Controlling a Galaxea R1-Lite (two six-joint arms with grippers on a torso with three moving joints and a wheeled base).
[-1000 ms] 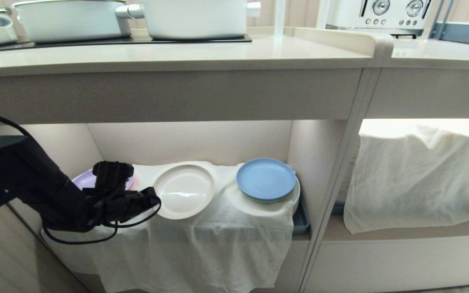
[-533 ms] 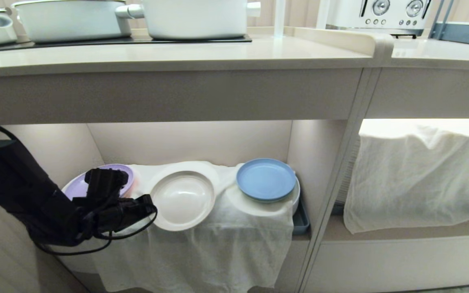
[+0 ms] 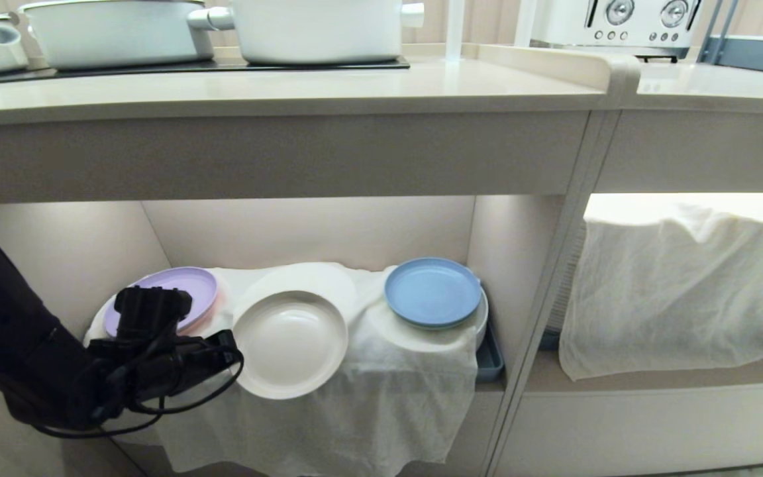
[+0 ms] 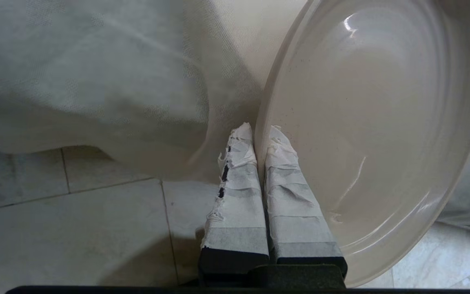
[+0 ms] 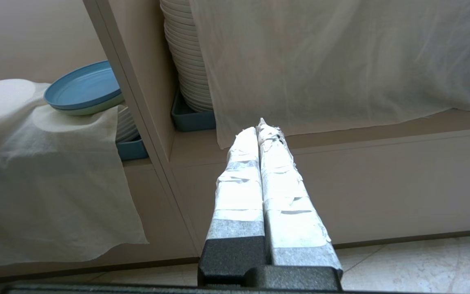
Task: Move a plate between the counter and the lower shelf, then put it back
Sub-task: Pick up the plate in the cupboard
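Observation:
The cream plate (image 3: pixel 291 344) hangs tilted at the front of the lower shelf (image 3: pixel 308 228), over the draped white cloth (image 3: pixel 355 397). My left gripper (image 3: pixel 232 348) is shut on the plate's left rim, below the counter (image 3: pixel 289 89). In the left wrist view the taped fingers (image 4: pixel 239 183) pinch the rim of the plate (image 4: pixel 373 122), with one finger inside the dish and one behind it; the left gripper (image 4: pixel 259 132) is over floor tiles. My right gripper (image 5: pixel 261 126) is shut on nothing, low in front of the right cubby, outside the head view.
A lilac plate (image 3: pixel 176 291) and a blue plate (image 3: pixel 432 291) rest on the cloth's humps either side. Pots (image 3: pixel 315 26) stand on the cooktop, a toaster (image 3: pixel 620 20) at the back right. A cream cloth (image 3: pixel 686 291) covers the right cubby, beside stacked white plates (image 5: pixel 182 53).
My left gripper has drawn the plate forward and down out of the cubby, off the middle hump. The lilac plate behind the arm shows more. The right arm stayed still.

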